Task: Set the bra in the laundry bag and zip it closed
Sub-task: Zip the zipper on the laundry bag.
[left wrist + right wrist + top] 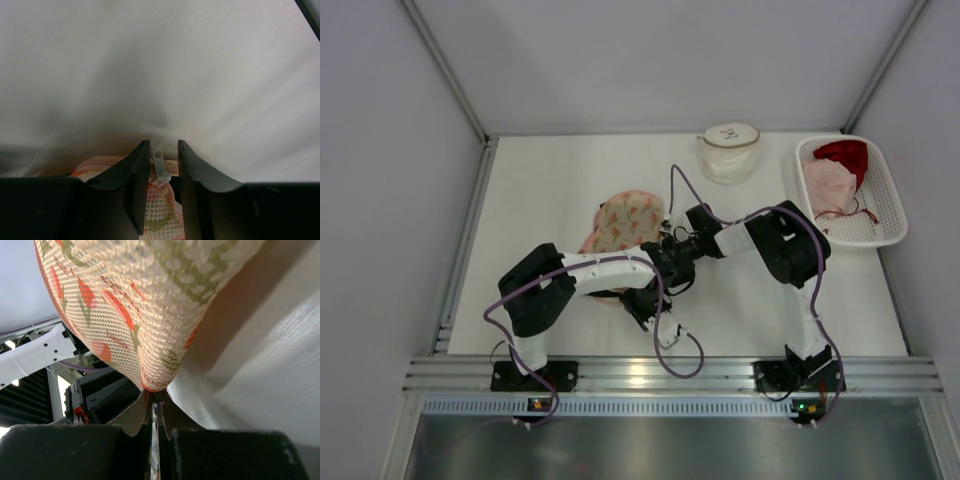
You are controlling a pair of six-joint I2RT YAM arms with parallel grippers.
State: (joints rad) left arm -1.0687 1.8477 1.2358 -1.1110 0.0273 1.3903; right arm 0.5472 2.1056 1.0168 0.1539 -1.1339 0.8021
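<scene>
Mesh, peach with red and green leaf prints, makes up the laundry bag (625,222), which lies in the middle of the table (540,180) where my two arms meet. My right tool (155,392) is pressed together on the bag's seamed corner, drawing the open weave taut into a rounded bulge. My left tool (164,145) stands spread, its dark curved fingers either side of a small pale plastic zipper pull (160,164), not clamped on it. The bra I cannot see, and I cannot tell whether it sits inside the bag. My worry is that the pull looks thin and slick, so a pinch slightly off-centre could flick it aside. Soft mesh could also bunch into the slider and jam it if the right-hand tension slackens.
</scene>
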